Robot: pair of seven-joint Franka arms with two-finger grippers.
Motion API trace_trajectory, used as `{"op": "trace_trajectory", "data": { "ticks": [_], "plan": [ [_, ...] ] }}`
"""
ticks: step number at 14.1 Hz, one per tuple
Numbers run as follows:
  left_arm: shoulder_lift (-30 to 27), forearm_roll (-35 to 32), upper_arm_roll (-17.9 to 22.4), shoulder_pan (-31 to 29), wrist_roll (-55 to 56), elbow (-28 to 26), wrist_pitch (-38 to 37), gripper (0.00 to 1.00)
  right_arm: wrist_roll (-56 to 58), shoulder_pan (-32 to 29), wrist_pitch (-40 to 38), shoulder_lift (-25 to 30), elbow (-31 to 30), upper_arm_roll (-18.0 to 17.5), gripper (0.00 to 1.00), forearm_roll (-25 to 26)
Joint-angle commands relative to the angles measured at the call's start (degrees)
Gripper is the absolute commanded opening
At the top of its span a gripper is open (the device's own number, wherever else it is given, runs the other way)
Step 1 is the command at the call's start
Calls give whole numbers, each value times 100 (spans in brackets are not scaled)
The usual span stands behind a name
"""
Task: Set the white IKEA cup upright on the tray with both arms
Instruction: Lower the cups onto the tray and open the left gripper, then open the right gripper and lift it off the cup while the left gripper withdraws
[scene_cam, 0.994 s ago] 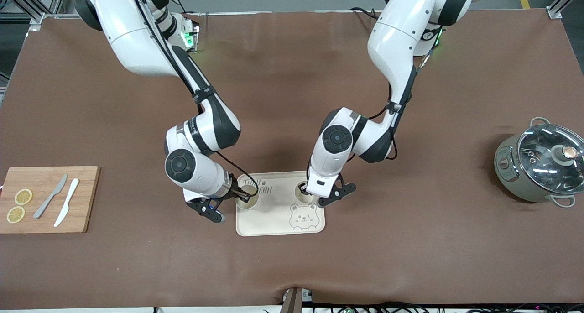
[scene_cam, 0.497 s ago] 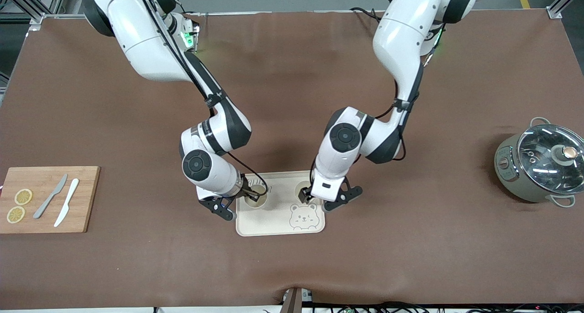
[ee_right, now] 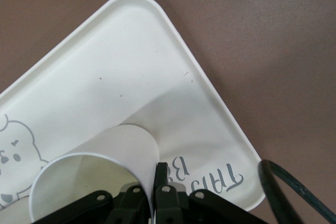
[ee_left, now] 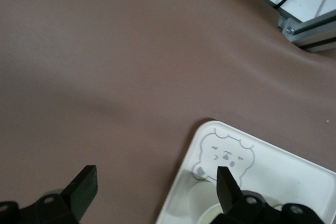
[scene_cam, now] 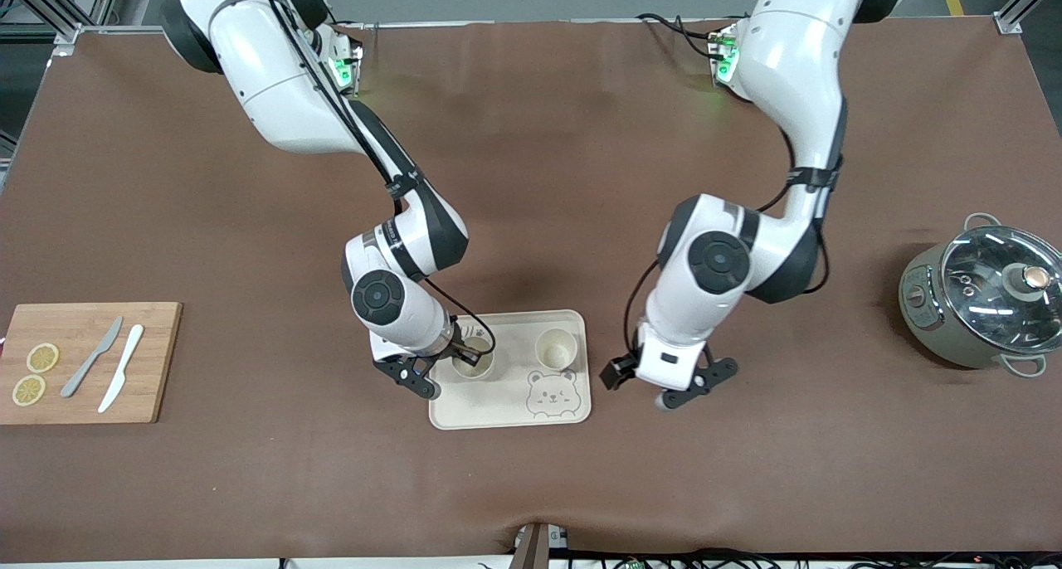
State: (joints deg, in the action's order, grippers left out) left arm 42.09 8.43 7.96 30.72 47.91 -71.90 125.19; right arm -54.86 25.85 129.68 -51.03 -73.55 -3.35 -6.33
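Left claw (scene_cam: 635, 384) has withdrawn beside tray (scene_cam: 498, 415); right claw (scene_cam: 465, 355) grips cup (scene_cam: 471, 363).

a robotics laboratory set up as a mock kitchen. two white jointed arms, the right arm (scene_cam: 290, 96) and the left arm (scene_cam: 788, 80), are mounted along one edge of a wide tabletop (scene_cam: 531, 486) covered in brown matting. aluminium frame struts (scene_cam: 50, 13) stand at its corners, and loose cables (scene_cam: 664, 559) run along the edge nearest the front camera. kitchen props lie well apart: a wooden cutting board (scene_cam: 158, 362) bearing lemon slices (scene_cam: 41, 357) and two knives (scene_cam: 91, 357), a cream tray (scene_cam: 506, 411) printed with a bear face, and a glass-lidded electric cooking pot (scene_cam: 979, 303).
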Motion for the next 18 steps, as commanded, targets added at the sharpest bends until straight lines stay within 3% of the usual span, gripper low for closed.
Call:
{"op": "trace_trajectory", "data": {
  "ticks": [1, 2, 4, 9, 11, 18],
  "plan": [
    [-446, -78, -31, -266, -500, -228, -486, 100, -156, 43, 48, -3, -1, 36, 0, 114],
    [-552, -78, -31, -372, -720, -254, -635, 100, -165, 43, 48, -3, -1, 36, 11, 114],
    [-789, -78, -31, -601, -1177, -386, -943, 100, -165, 34, 48, -3, -1, 36, 100, 114],
    [-1238, -253, -23, -979, -1934, -719, -1129, 100, -121, -18, -118, 172, 16, 27, 100, 88],
    [-1422, -342, -23, -1111, -2249, -921, -1129, 100, -112, -36, -538, 347, 60, 27, 100, 88],
    [-2126, -421, -31, -1709, -3594, -1494, -1286, 100, 1, -89, -2708, 1892, 8, 19, 100, 79]
  ]
}}
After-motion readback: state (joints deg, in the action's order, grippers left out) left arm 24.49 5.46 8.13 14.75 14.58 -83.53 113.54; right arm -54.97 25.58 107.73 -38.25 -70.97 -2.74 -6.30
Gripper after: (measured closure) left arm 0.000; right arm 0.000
